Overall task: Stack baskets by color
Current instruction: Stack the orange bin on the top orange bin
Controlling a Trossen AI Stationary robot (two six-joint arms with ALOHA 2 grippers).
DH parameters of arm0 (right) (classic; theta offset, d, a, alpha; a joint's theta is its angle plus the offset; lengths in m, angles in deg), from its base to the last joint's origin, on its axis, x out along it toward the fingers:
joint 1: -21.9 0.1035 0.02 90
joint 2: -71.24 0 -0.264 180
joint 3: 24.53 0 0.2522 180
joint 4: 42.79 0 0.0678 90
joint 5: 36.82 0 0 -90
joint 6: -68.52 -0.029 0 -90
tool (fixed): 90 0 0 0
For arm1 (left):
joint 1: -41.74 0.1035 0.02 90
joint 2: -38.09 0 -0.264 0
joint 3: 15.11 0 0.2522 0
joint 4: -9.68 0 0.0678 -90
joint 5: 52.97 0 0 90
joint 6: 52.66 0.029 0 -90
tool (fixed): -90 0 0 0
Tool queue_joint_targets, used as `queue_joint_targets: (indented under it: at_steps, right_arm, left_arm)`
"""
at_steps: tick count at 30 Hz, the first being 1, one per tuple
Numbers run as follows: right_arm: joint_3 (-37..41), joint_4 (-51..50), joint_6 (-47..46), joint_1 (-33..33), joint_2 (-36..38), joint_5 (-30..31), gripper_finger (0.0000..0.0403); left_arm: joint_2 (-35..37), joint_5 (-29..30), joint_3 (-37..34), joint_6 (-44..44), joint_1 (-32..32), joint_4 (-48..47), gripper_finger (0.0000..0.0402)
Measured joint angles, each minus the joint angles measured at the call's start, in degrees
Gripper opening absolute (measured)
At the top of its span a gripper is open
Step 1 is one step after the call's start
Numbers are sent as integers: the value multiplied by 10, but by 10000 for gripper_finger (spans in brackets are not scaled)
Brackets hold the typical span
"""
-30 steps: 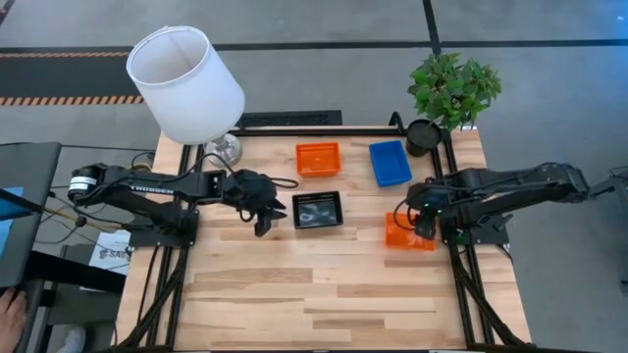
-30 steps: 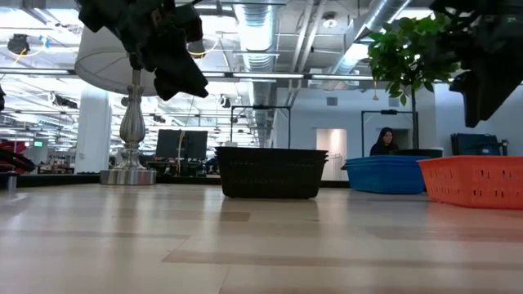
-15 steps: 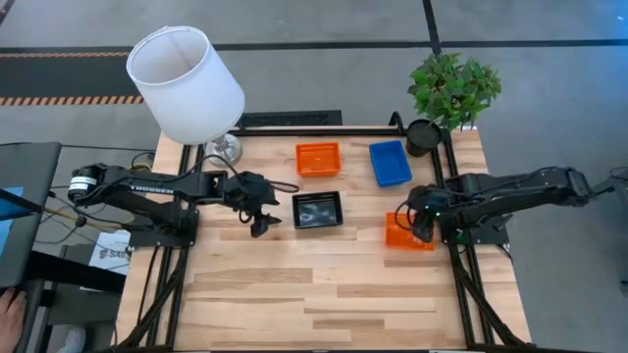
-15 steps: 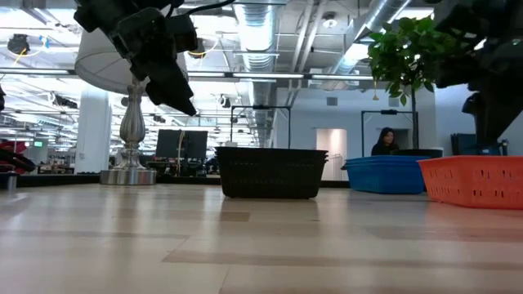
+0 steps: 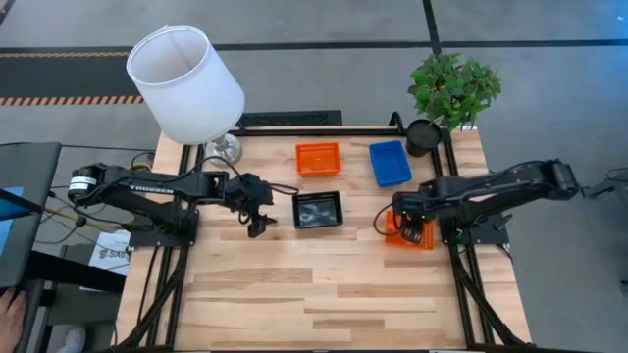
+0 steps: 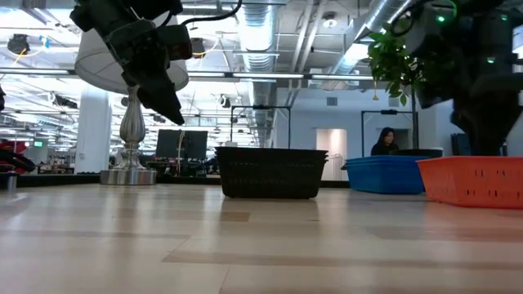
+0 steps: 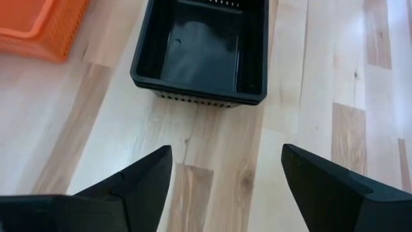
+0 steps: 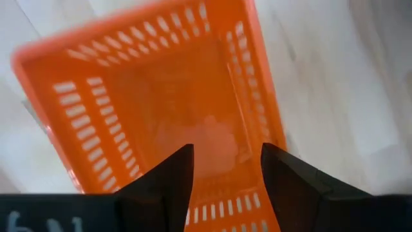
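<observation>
Left claw (image 5: 257,227) has spread wide and backed off from the black rectangular plastic mesh basket (image 5: 317,210) at mid-bench, which looks placed. Right claw (image 5: 413,233), fingers parted, has slid over the red-orange mesh basket (image 5: 395,238) near the bench's right edge, probably to carry it to the far red-orange basket (image 5: 318,159).

grey concrete floor (image 5: 324,59), white-shade lamp (image 5: 184,83) and potted plant (image 5: 451,90) at table's (image 5: 324,284) far edge, ceiling ducts (image 6: 257,33) overhead
</observation>
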Motion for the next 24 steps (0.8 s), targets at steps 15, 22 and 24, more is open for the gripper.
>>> queue_joint_targets:
  at_steps: [15, 22, 24]
  right_arm:
    - [-105, -39, 235, -64, -129, -4, 180]
    - [-104, -33, 286, -114, -198, -7, 171]
    - [-105, -34, 297, -122, -212, -11, 171]
  left_arm:
    - [141, 26, -119, -42, 0, 73, 279]
    - [182, 30, -180, -62, 0, 162, 279]
    - [183, 31, -181, -62, 0, 156, 279]
